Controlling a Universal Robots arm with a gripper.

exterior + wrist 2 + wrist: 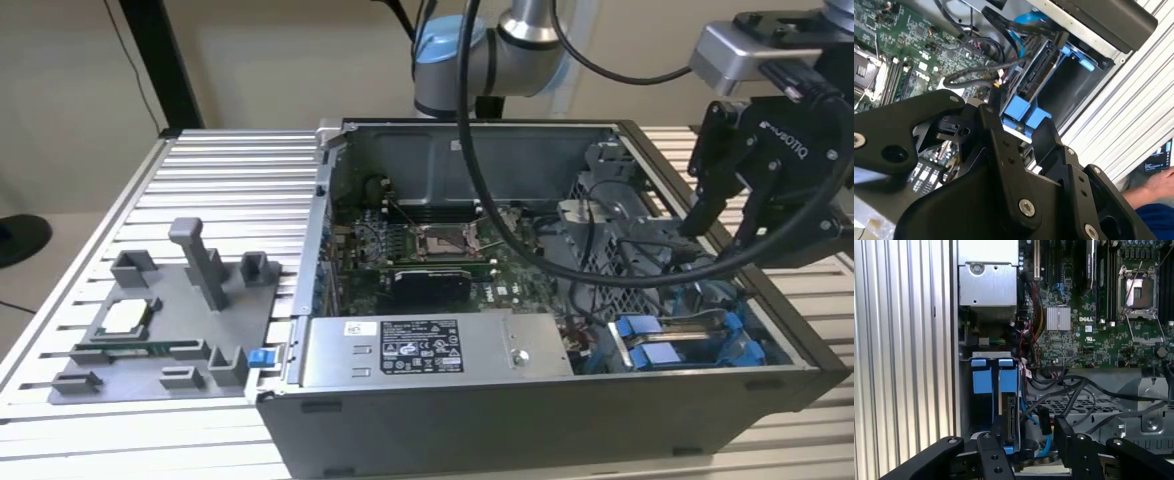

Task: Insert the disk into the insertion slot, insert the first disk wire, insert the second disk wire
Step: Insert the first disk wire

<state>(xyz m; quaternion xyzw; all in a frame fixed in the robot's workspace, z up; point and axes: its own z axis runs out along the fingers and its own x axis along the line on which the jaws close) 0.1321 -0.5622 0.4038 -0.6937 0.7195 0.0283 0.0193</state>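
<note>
Over the computer case's (534, 420) corner at the exterior view's right, the gripper (1029, 435) hangs with its fingers (1066, 440) spread, pinching nothing, just above the disk (1013, 422). It stands on edge, already seated in the insertion slot (980, 377) along the case's side wall. A blue cable (1045, 440) lies just beside its connector; whether it is plugged I cannot tell. I judge the disk stiff, fairly heavy and shock-sensitive, best held by its blue frame edges, never the connector
</note>
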